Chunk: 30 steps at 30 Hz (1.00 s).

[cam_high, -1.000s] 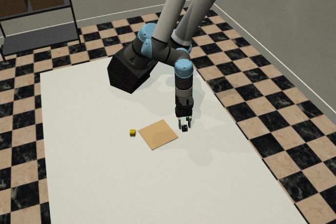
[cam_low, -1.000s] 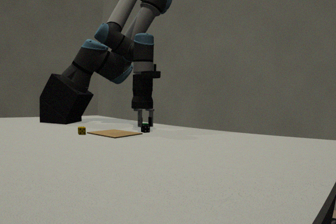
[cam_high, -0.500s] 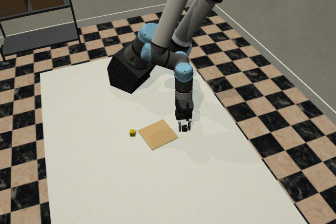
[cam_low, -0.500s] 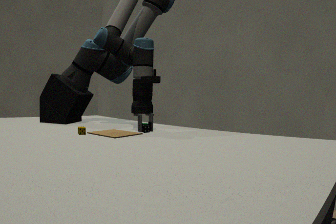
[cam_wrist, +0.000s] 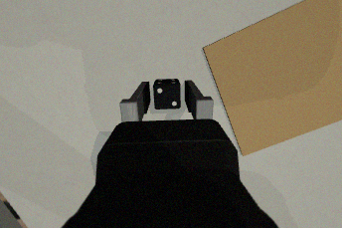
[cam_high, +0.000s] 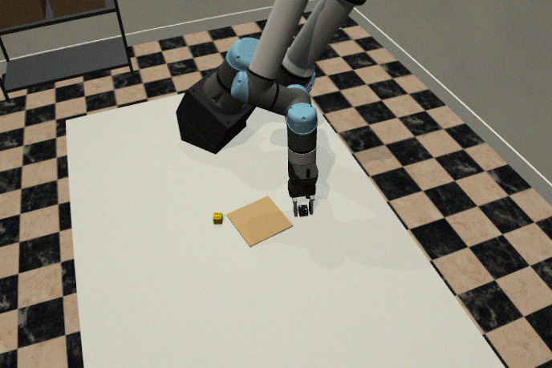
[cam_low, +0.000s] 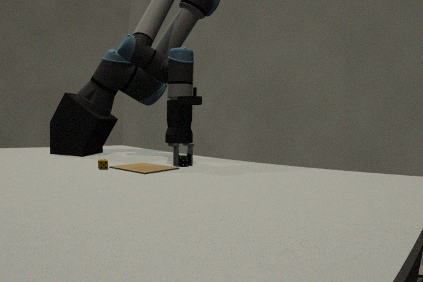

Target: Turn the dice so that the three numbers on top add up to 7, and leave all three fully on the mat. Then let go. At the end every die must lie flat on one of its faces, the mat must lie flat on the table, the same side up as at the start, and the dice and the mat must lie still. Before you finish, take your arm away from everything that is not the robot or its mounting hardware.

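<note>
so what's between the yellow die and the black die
The tan mat lies between the yellow die and the black die, as the top view shows.

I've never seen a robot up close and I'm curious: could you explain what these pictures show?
One robot arm, seen from above, from the side, and from its own wrist. Its two-finger gripper points down, open, with a finger on either side of a black die. Gaps show, so nothing is held yet. On the white table lie a tan mat and, beyond it, a yellow die. Behind the black die, a bit of green shows, probably the third die.
</note>
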Each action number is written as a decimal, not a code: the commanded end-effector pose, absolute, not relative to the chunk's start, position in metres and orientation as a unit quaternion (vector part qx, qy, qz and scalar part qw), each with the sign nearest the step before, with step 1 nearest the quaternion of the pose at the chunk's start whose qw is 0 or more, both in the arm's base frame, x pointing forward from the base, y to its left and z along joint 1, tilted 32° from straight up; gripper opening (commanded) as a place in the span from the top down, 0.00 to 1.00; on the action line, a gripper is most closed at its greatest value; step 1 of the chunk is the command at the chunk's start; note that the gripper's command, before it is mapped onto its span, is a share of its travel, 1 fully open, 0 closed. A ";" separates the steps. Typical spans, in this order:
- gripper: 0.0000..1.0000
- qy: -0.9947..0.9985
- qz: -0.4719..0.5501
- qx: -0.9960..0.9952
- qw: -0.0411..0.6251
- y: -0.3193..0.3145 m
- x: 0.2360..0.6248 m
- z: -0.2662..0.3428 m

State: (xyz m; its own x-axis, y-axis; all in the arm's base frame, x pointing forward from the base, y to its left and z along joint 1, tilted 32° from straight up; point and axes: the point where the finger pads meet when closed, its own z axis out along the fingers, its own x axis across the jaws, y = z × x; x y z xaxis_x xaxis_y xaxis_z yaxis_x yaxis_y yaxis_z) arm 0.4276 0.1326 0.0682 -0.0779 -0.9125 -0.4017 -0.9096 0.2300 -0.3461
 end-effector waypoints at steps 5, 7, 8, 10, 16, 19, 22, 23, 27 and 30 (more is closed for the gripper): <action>0.21 0.734 -0.003 -0.621 0.276 0.133 0.428 0.069; 0.21 0.734 -0.003 -0.621 0.276 0.133 0.428 0.069; 0.21 0.734 -0.003 -0.621 0.276 0.133 0.428 0.069; 0.21 0.734 -0.003 -0.621 0.276 0.133 0.428 0.069; 0.21 0.734 -0.003 -0.621 0.276 0.133 0.428 0.069; 0.21 0.734 -0.003 -0.621 0.276 0.133 0.428 0.069; 0.51 0.734 -0.003 -0.621 0.276 0.133 0.428 0.069; 0.51 0.734 -0.003 -0.621 0.276 0.133 0.428 0.069; 0.51 0.734 -0.003 -0.621 0.276 0.133 0.428 0.069; 0.51 0.734 -0.003 -0.621 0.276 0.133 0.428 0.069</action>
